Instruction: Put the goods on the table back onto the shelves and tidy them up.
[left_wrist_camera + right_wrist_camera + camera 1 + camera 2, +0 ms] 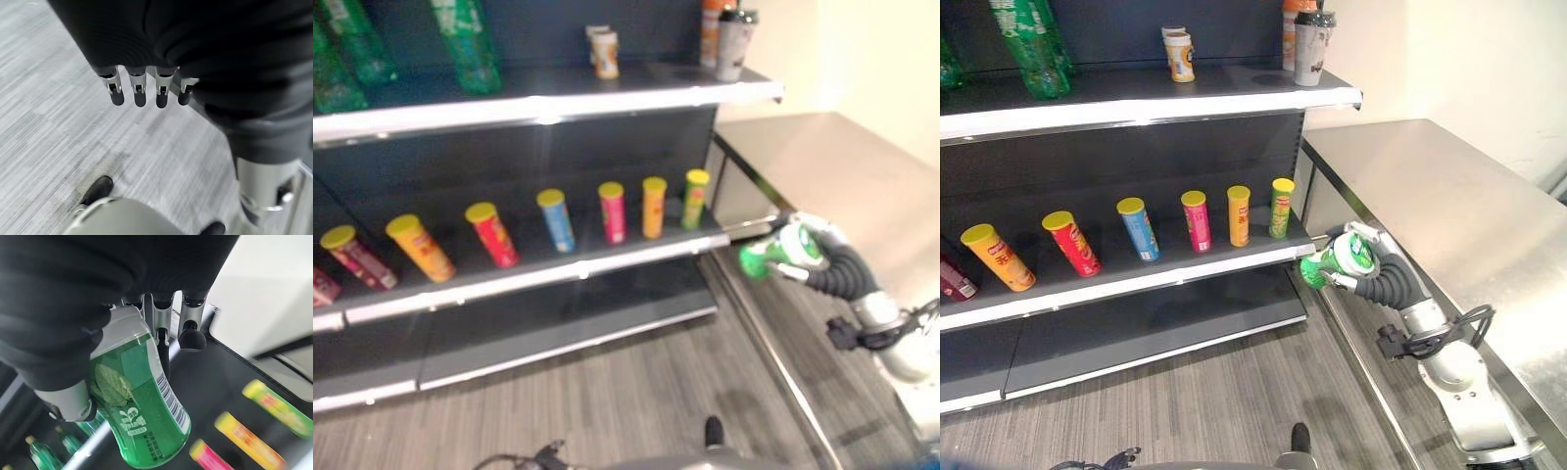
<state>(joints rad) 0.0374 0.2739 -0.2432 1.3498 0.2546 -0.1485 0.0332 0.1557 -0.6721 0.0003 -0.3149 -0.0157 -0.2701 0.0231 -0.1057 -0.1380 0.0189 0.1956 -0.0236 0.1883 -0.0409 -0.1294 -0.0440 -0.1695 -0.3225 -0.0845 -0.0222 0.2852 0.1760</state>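
Beside the right end of the middle shelf (pixel 1136 279), the right hand (pixel 1371 269) holds a green bottle (pixel 1337 262) on its side, fingers (pixel 161 325) wrapped round it, just off the shelf's edge and next to the steel tabletop (pixel 1469 215). On that shelf a row of tall snack cans (pixel 1197 220) stands with yellow lids, the green one (pixel 1280 207) nearest the bottle. Green bottles (pixel 1033 44) and cups (pixel 1310 44) sit on the upper shelf (pixel 1136 103). Down by the grey floor (pixel 58 127) hangs the left hand (pixel 142 90), fingers relaxed and grasping nothing.
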